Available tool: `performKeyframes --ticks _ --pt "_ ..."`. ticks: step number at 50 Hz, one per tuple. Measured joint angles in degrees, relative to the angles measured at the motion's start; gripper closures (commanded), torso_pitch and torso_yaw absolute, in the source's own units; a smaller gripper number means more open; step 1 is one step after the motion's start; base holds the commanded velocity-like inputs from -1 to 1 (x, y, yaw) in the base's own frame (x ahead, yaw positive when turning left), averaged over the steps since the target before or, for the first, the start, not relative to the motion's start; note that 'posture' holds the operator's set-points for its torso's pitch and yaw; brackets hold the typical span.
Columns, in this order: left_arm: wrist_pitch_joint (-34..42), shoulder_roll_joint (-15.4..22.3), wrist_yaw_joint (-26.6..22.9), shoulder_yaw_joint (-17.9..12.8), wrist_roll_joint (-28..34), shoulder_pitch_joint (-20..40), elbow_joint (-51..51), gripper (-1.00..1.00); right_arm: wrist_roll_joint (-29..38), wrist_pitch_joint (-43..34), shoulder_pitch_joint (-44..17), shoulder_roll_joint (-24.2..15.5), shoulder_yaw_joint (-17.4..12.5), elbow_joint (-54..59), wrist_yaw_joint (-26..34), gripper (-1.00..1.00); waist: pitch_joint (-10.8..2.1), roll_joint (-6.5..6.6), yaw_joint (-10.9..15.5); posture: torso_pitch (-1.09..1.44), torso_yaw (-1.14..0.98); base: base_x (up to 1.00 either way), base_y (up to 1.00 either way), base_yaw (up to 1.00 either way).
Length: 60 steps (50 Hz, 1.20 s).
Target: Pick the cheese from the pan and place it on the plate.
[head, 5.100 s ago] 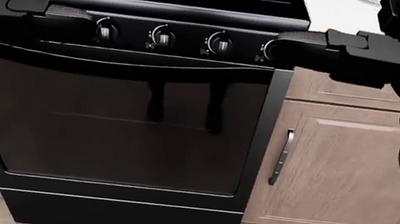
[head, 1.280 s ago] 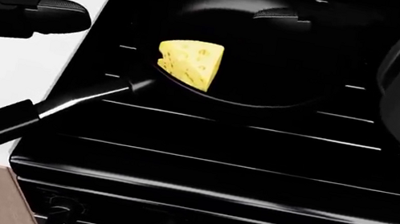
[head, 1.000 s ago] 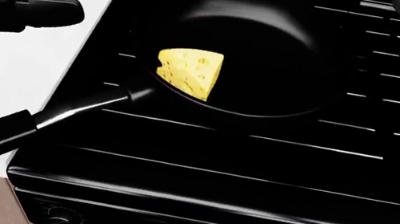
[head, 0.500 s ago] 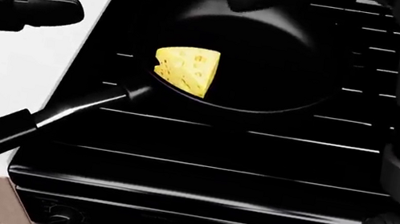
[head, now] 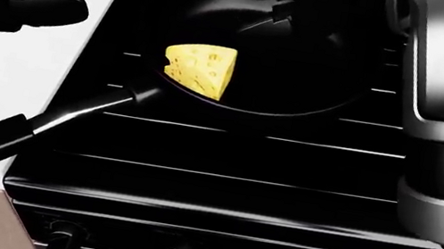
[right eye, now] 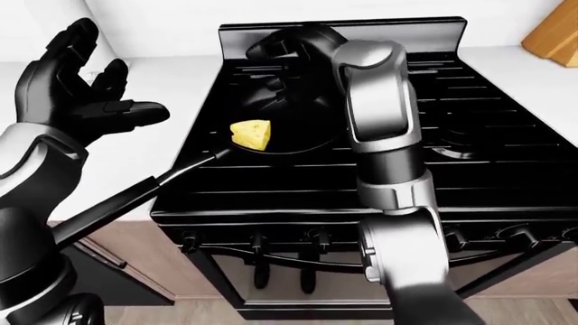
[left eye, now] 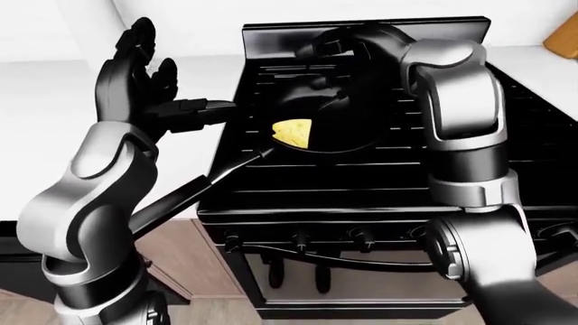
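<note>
Cheese wedge [head: 200, 70] sits in pan [head: 315, 106]; right hand [right eye: 284, 47] above it, grip unclear; left hand [right eye: 76, 88] splayed, empty.

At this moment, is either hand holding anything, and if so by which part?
Nothing is held. The left hand is raised with fingers spread. The right hand hovers over the black frying pan, clear of the yellow cheese wedge.

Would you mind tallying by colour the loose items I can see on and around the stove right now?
Yellow: 1, the cheese
Black: 1, the pan holding it on the stove
Light brown: 1, a wooden block at the right-eye view's top right corner
Total: 3. No plate shows in any view.
</note>
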<state>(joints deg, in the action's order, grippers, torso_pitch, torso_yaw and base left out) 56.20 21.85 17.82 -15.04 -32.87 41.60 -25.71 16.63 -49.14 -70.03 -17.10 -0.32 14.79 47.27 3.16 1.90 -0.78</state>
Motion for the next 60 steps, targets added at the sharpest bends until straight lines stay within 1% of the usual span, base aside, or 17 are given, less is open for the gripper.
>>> performKeyframes --ticks 6,12,14,20,26,30,35,54,60 --pt "0.1 0.2 0.2 -0.3 -0.2 0.2 -0.1 -1.0 3.1 3.4 -1.8 0.3 0.0 4.2 4.0 -0.44 -0.09 0.1 -0.1 0.0 0.0 0.0 0.0 0.0" --pt "0.2 0.5 0.4 -0.5 -0.7 0.2 -0.4 -1.0 5.2 7.7 -2.2 1.0 -0.3 8.4 5.9 -0.44 -0.14 0.23 -0.2 0.0 0.0 0.0 0.0 0.0" --pt "0.2 0.6 0.6 -0.5 -0.8 0.2 -0.5 -1.0 5.8 8.7 -2.5 1.4 -0.4 9.6 6.0 -0.47 -0.12 0.31 -0.3 0.0 0.0 0.0 0.0 0.0" --pt "0.5 0.7 0.8 -0.6 -1.3 0.2 -0.6 -1.0 7.2 11.4 -2.1 2.5 0.1 10.4 6.2 -0.47 -0.12 0.4 -0.3 0.0 0.0 0.0 0.0 0.0" --pt "0.3 0.8 0.9 -0.5 -1.4 0.0 -0.6 -1.0 8.5 15.5 -1.7 3.2 0.0 12.1 6.5 -0.43 -0.15 0.47 -0.4 0.0 0.0 0.0 0.0 0.0" --pt "0.2 0.9 0.9 -0.6 -1.5 0.0 -0.5 -1.0 8.9 19.2 -1.6 3.3 0.0 14.8 5.9 -0.42 -0.2 0.51 -0.4 0.0 0.0 0.0 0.0 0.0" --pt "0.3 1.0 1.1 -0.6 -1.5 0.2 -0.5 -1.0 10.0 22.1 -1.7 3.4 0.1 16.6 5.6 -0.42 -0.15 0.56 -0.5 0.0 0.0 0.0 0.0 0.0" --pt "0.5 1.4 1.6 -0.9 -2.2 0.2 -0.9 -1.0 13.2 26.7 -0.6 4.9 0.7 17.8 5.2 -0.48 -0.15 0.58 -0.5 0.0 0.0 0.0 0.0 0.0" --pt "0.5 1.5 1.7 -1.0 -2.4 0.1 -0.9 -1.0 14.0 28.5 -0.7 5.3 0.6 20.0 5.0 -0.5 -0.16 0.64 -0.5 0.0 0.0 0.0 0.0 0.0"
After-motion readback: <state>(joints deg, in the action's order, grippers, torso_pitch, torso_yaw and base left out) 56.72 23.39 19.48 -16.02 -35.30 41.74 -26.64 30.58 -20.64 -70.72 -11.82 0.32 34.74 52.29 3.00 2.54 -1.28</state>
